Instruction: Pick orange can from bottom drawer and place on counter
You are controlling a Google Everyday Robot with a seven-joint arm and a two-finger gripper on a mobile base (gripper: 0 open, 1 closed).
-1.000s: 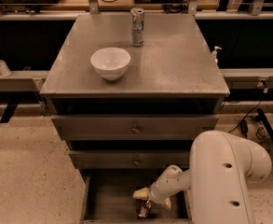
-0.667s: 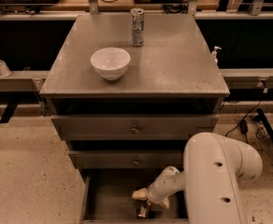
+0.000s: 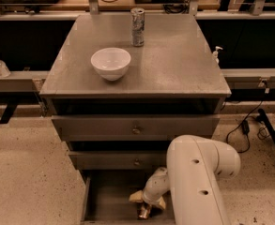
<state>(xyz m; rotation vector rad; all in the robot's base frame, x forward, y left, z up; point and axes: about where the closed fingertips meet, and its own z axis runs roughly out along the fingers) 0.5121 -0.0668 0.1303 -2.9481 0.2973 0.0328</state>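
Claw: the claw (image 3: pixel 147 204) is hanging low inside the bottom drawer (image 3: pixel 104 201), near its front, directly over the orange can (image 3: pixel 144 213). It is still apart, not yet clamped on the can.
Orange can: it is sitting on the drawer floor under the claw, and only a small copper part is showing. I cannot tell if it is standing upright.
Step in hand: I am judging that the grasp is being made. The lift to the table (image 3: pixel 179 69) is not yet done.
Doing it well: the claw should be taking the can at the middle of its round wall, squeezing gently because thin metal is denting easily. Then it should be rising straight, so the can is not knocking the middle drawer (image 3: pixel 113 161) above.
Arm: the white arm (image 3: pixel 198 182), smooth and rounded, is hiding the right side of the drawer.
Drawer: it is a shallow grey metal tray with a dark floor.
Table: its flat, dull, scuffed metal is carrying a white bowl (image 3: pixel 110 63), glossy and round, and further back a slim silver can (image 3: pixel 137 27). Bare space is lying to the right of both.
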